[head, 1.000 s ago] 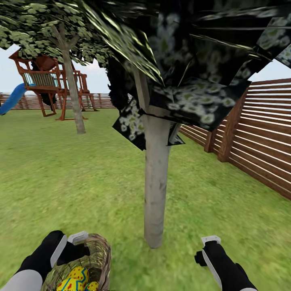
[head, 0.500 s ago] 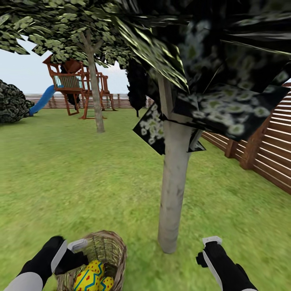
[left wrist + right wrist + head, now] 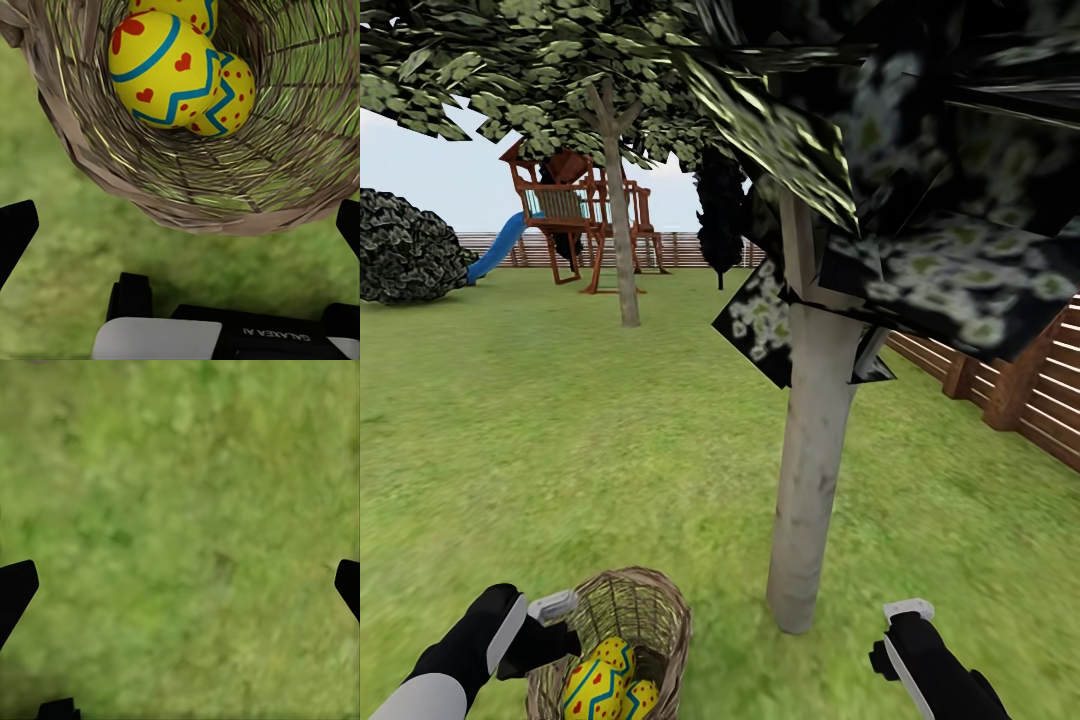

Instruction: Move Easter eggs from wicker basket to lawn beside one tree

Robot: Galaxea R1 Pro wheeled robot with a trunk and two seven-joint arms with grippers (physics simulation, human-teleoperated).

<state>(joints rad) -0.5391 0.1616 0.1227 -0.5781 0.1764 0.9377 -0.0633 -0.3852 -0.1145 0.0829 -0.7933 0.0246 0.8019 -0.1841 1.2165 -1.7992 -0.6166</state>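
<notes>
**Basket at tree, eggs not yet out**

My left tool [image 3: 545, 625] hangs apart beside the wicker basket [image 3: 650, 610], gripping nothing; the Easter eggs [image 3: 161, 67] lie inside. Basket sits on the lawn [image 3: 560, 450] near the tree [image 3: 810, 500]. My right tool [image 3: 180, 585] hangs apart over grass.

Risk: eggs are packed touching, so a reach could nudge one or tip the basket.

Writing: mirrored "GALAXEA AI" on left wrist housing.

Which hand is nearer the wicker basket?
Left. The left hand is at the wicker basket rim; the right hand hangs over grass to the right of the tree.
</notes>
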